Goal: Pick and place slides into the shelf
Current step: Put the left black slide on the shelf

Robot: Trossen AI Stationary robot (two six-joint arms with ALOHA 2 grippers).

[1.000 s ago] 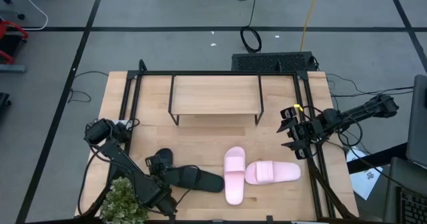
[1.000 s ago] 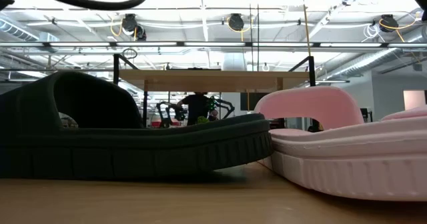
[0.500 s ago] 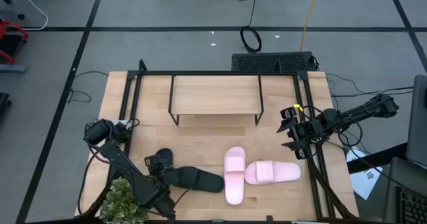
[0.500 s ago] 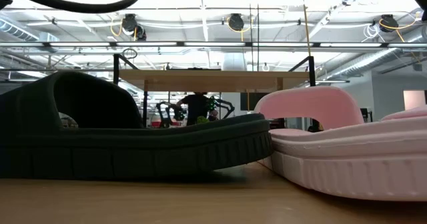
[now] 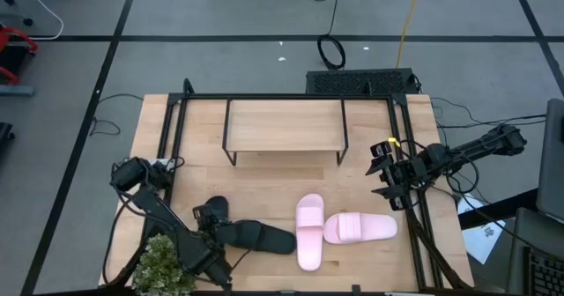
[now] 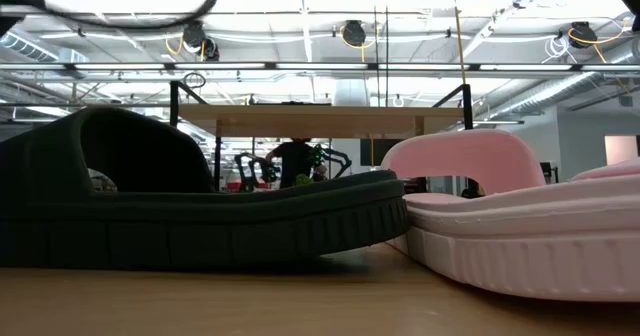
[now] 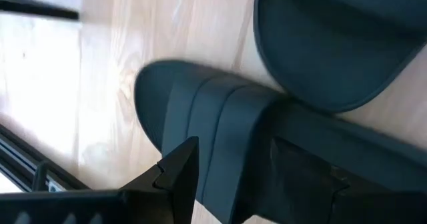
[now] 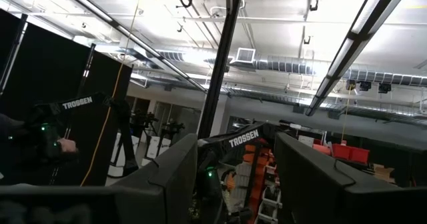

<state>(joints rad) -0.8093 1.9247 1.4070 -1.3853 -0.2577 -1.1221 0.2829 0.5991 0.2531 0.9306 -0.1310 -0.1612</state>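
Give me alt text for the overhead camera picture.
Two black slides and two pink slides lie on a wooden table in front of an empty shelf. The left end effector reaches the black pair; the right end effector waits aside.

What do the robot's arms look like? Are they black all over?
Mostly, yes. Both arms are dark, thin and jointed, with black cables looping along them. The right arm has a small yellow spot near its gripper. The left gripper ends in flat, dark, blocky jaws.
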